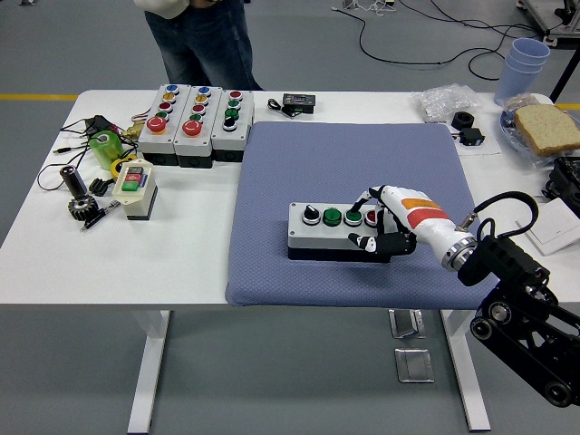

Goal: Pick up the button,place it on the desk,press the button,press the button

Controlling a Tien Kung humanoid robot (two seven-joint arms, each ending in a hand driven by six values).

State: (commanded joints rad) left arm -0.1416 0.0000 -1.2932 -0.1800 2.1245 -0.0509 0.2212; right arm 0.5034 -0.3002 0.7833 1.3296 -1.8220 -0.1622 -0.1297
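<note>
Grey flooring surrounds a white bench [54,263] that carries a blue-grey mat [344,163]. On the mat's near half lies the button box [328,230], a grey case with a black knob, a green button and further buttons in a row on top. At the box's right end the right hand [381,227] is clenched around it (dark fingers [364,243] curl over the front edge and the top). Beyond the mat's far left corner three more control boxes [195,122] stand side by side. Left of the mat sit a small cream switch box [136,188] and a green object [105,145]. A person [195,41] stands behind the bench's far edge.
</note>
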